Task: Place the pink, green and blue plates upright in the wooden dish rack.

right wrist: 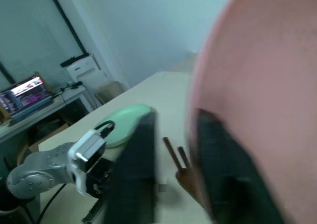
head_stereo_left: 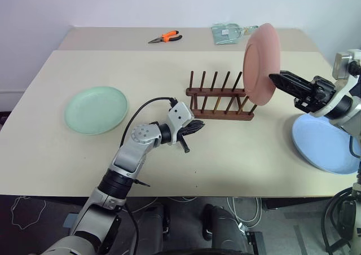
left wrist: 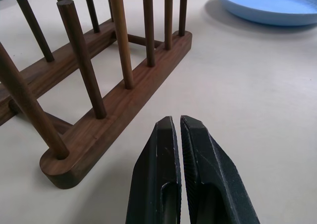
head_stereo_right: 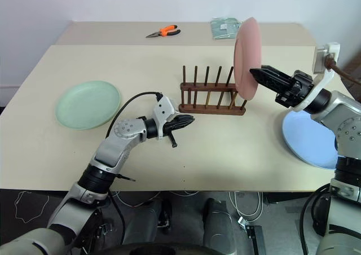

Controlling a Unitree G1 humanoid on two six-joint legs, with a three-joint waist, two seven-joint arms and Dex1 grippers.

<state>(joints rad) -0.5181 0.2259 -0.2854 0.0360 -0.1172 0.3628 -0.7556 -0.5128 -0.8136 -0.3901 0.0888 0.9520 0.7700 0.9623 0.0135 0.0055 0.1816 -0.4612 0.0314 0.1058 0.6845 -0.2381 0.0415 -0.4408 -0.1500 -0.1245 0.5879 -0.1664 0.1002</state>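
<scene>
Wooden dish rack [head_stereo_left: 220,97], dark brown with two rows of thin upright pegs, stands near the middle of the beige table [head_stereo_left: 169,69]. The pink plate [head_stereo_left: 260,63] is on edge in the air at the rack's right end, its lower rim not yet down among the last pegs and its upper part tilted slightly to the right. The right gripper [head_stereo_left: 276,79] reaches in from the right at mid-height of the plate; in the right wrist view its two black fingers [right wrist: 141,169] stand apart with the plate's rim between them, though the blur there leaves it uncertain whether either finger touches the plate.

The left gripper [left wrist: 178,135] hovers low over the table just beside the rack's left end, its fingers pressed together on nothing, close to the rounded tip of the near base rail.

The green plate [head_stereo_left: 96,109] lies flat on the table well to the left of the rack. The blue plate [head_stereo_left: 324,142] lies flat near the table's right edge, beneath the right arm.

On the far part of the table lie orange-handled pliers [head_stereo_left: 165,38] and a clear plastic bag [head_stereo_left: 228,32], well apart from the rack.
</scene>
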